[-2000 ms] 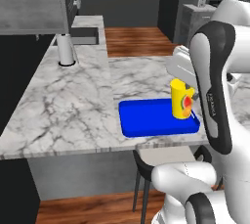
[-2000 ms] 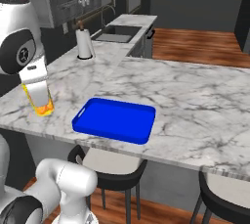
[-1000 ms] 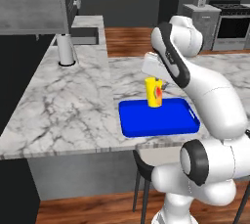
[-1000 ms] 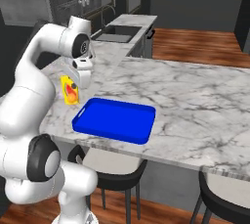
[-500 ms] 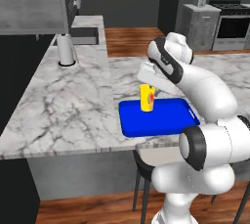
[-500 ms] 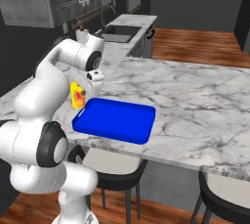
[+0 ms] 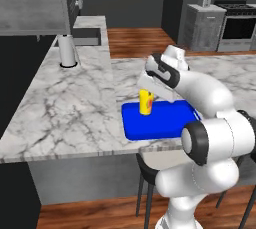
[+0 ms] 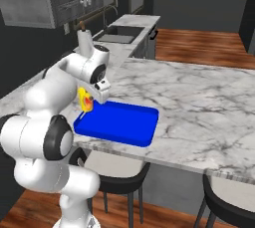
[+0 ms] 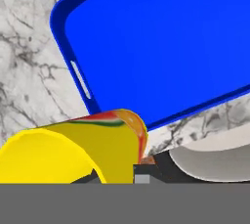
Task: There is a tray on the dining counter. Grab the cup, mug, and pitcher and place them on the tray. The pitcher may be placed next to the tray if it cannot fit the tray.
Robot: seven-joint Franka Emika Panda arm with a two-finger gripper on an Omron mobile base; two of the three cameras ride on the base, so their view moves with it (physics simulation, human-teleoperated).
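Note:
My gripper [image 7: 148, 94] is shut on the yellow cup [image 7: 145, 102], which hangs upright over the far left end of the blue tray [image 7: 165, 123]. From the right base the cup [image 8: 85, 99] shows beside the gripper [image 8: 92, 97] at the tray's [image 8: 124, 125] far-left corner. In the hand view the cup [image 9: 73, 149] fills the lower left, with the tray [image 9: 161, 42] at the upper right on the marble dining counter [image 7: 70, 108]. I cannot tell whether the cup touches the tray. The mug and pitcher are out of view.
A paper towel roll [image 7: 67, 50] stands at the counter's far left, near a sink [image 8: 118, 34]. Dark stools [image 8: 114, 170] sit under the counter's near edge. A stove [image 7: 239, 25] is at the back right.
The arm has swung the cup in from the counter's end and down toward the tray's left end. The gripper has stayed shut on it.

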